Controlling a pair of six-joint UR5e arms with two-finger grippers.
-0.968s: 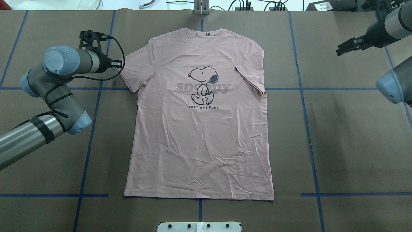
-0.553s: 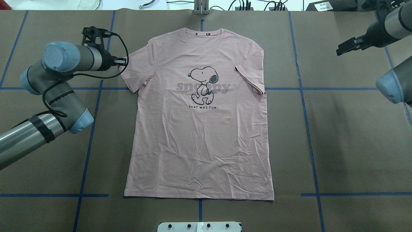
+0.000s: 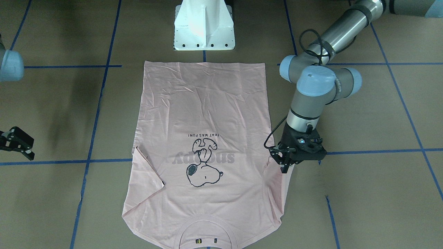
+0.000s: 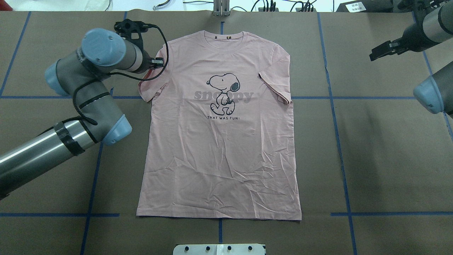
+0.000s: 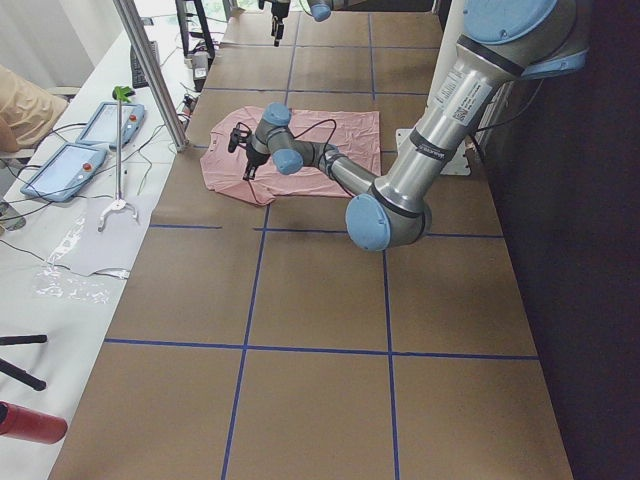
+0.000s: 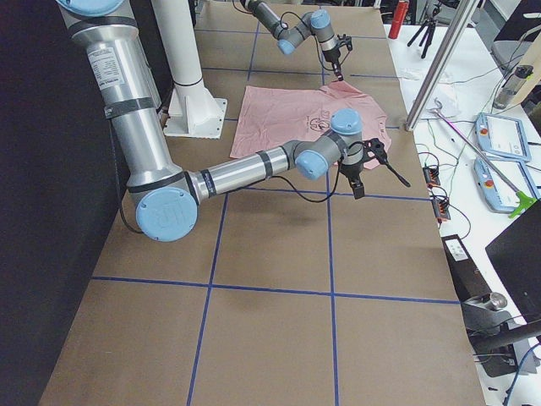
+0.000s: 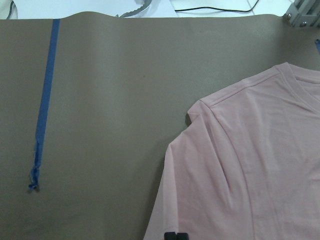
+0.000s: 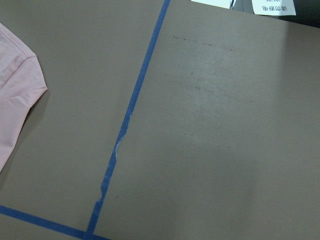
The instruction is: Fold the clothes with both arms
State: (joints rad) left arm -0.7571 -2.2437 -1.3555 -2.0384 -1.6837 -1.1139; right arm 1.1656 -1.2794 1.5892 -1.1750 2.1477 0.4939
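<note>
The left gripper (image 3: 286,166) is pinched shut on the outer edge of the pink T-shirt's (image 4: 219,148) sleeve (image 4: 151,82), which is lifted and bunched in toward the body. The rest of the shirt lies flat and print up in the middle of the table (image 4: 382,148), collar away from the robot. Well off to its right, the right gripper (image 4: 378,53) hangs above the table, jaws apart and holding nothing.
</note>
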